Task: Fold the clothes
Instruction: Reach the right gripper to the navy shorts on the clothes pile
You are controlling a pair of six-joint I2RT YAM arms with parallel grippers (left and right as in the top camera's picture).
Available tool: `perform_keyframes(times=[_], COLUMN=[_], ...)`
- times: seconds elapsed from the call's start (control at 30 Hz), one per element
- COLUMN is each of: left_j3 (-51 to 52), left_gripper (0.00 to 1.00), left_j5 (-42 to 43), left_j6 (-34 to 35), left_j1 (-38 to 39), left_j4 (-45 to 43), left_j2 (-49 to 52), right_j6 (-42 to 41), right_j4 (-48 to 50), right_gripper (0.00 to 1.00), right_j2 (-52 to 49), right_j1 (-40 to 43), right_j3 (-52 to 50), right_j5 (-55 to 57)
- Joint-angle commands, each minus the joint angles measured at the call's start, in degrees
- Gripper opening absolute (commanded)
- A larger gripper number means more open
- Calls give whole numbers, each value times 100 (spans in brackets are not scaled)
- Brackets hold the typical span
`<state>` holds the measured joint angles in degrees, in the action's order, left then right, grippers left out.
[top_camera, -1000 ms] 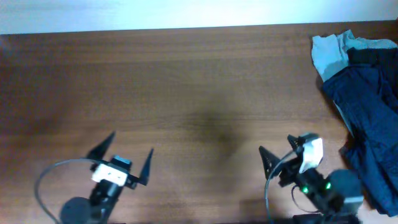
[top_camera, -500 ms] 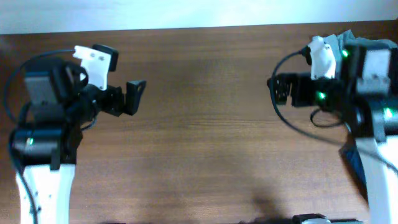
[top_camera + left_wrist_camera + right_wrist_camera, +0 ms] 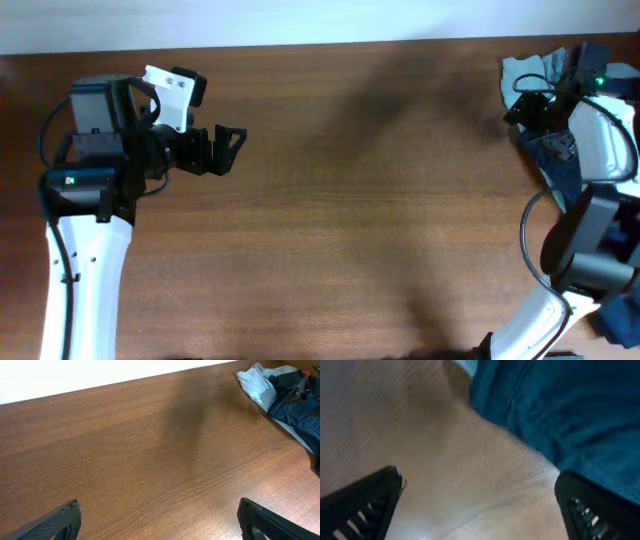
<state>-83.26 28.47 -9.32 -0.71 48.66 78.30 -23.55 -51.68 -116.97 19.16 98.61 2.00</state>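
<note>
The clothes lie in a heap at the table's far right corner: a pale grey-blue garment (image 3: 520,78), a dark navy one (image 3: 552,172) with seams, and a black one (image 3: 287,380). The left wrist view shows the pale one (image 3: 254,385) and the navy one (image 3: 300,415) far off. My right gripper (image 3: 535,120) is open and hovers over the heap's left edge. In the right wrist view its fingers (image 3: 480,510) straddle bare wood, with navy fabric (image 3: 560,405) just ahead. My left gripper (image 3: 225,150) is open and empty over the left of the table, and the left wrist view (image 3: 160,525) shows the same.
The brown wooden table (image 3: 350,200) ends at a pale wall along its far edge (image 3: 300,42). The right arm's white links (image 3: 600,130) lie over the heap and hide part of it.
The right gripper has swung right and away, from beside the heap to over its left edge. The left arm has barely moved in the last half second.
</note>
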Motion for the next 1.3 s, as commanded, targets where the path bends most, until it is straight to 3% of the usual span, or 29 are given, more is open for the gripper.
perform_keyframes(times=[0.0, 0.1, 0.23, 0.53, 0.7, 0.8, 0.97, 1.1, 1.13, 1.2, 1.27], left_j3=[-101, -101, -101, -101, -101, -101, -101, -101, -101, -101, -101], left_gripper=[99, 99, 99, 99, 99, 99, 99, 99, 99, 99, 99], left_j5=[-44, -42, -44, -44, -42, -44, -46, -85, -87, -87, -87], left_j6=[50, 50, 48, 50, 50, 48, 42, -105, -105, -105, -105], left_j1=[17, 20, 17, 20, 17, 17, 17, 17, 17, 17, 17], left_j4=[-15, -13, -17, -17, -17, -22, -149, -111, -94, -39, -48], left_j2=[13, 13, 13, 33, 50, 50, 48, 48, 48, 48, 48], right_j6=[-476, -782, -201, -439, -367, -44, -22, 192, 190, 190, 190], right_j4=[424, 776, 1327, 1676, 1462, 1130, 166, -282, -411, -752, -879], right_gripper=[94, 95, 98, 98, 26, 4, 4, 7, 15, 47, 61], right_j2=[-170, -258, -260, -929, -660, -197, 1036, 1475, 1440, 1178, 868], right_j1=[4, 20, 107, 337, 332, 328, -70, -592, -623, -645, -638], right_j3=[68, 68, 68, 68, 210, 564, 1139, 1139, 1126, 1047, 953], right_j5=[306, 1132, 887, 1019, 949, 575, -50, 446, 544, 640, 691])
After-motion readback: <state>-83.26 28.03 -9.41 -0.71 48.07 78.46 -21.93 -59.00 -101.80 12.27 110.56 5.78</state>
